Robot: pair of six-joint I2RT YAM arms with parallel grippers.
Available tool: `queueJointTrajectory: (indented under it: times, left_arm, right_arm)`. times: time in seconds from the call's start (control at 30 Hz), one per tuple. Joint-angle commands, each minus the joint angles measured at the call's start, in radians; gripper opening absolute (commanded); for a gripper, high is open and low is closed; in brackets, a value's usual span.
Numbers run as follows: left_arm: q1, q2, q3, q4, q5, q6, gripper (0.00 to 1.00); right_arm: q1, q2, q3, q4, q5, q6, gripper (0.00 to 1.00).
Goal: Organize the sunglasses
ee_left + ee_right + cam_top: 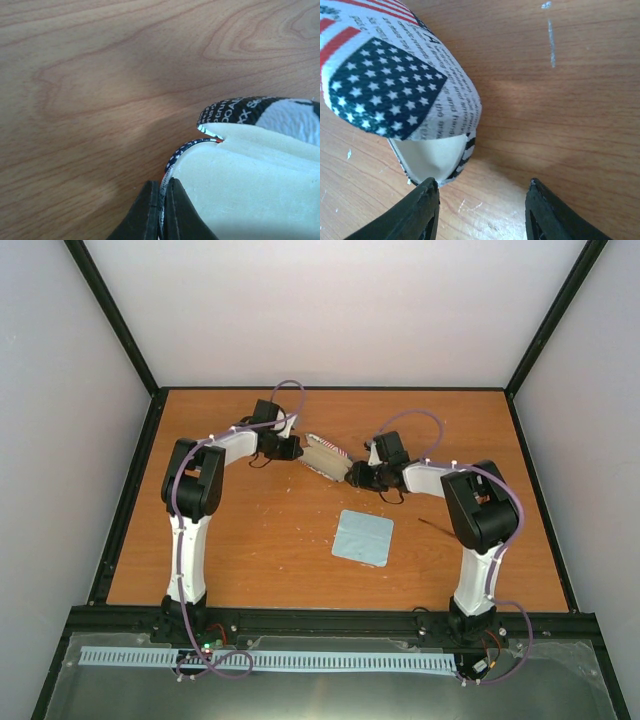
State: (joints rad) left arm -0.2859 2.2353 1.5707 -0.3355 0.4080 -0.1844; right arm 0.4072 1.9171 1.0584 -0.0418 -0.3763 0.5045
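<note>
While our left claw (161, 189) pinches the rim of the flag-patterned case (240, 170), the right claw (482, 187) stands spread and empty beside the case's end. We judge this the case-opening step. Next we must fetch the sunglasses (432, 525), which we cannot see on the tabletop (250, 540). We cannot tell their facing.
</note>
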Motion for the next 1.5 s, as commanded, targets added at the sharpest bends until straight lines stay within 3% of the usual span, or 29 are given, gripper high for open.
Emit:
queueJointTrajectory:
  times: [0.0,0.23,0.5,0.6,0.73,0.8,0.9,1.2,1.47]
  left_arm:
    - [0.007,-0.040,-0.026,0.016,-0.042,-0.035,0.00]
    - [-0.011,-0.067,-0.048,0.035,-0.073,-0.040,0.00]
    - [-0.031,-0.060,-0.051,0.042,-0.070,-0.041,0.01]
    - [-0.034,-0.057,-0.052,0.041,-0.062,-0.033,0.10]
    - [-0.034,-0.063,-0.052,0.032,-0.075,-0.010,0.37]
    - [-0.033,-0.068,-0.040,0.022,-0.098,0.016,0.57]
    - [-0.021,-0.097,-0.022,0.013,-0.123,0.062,0.67]
    - [0.089,-0.272,-0.183,0.092,-0.122,0.203,0.69]
    - [0.197,-0.295,-0.249,0.098,-0.096,0.226,0.67]
  right_arm:
    - [0.018,0.032,0.055,-0.003,0.045,0.041,0.48]
    - [0.023,0.091,0.112,0.012,0.032,0.075,0.46]
    - [0.031,0.143,0.156,-0.041,0.031,0.075,0.15]
    - [0.031,0.150,0.157,-0.041,0.030,0.080,0.03]
    - [0.031,0.144,0.175,-0.077,0.067,0.042,0.03]
    - [0.031,0.142,0.201,-0.120,0.090,-0.003,0.03]
    - [0.015,0.144,0.248,-0.195,0.118,-0.079,0.03]
    - [-0.056,0.197,0.403,-0.406,0.112,-0.333,0.03]
    - [-0.059,0.325,0.535,-0.541,0.065,-0.479,0.04]
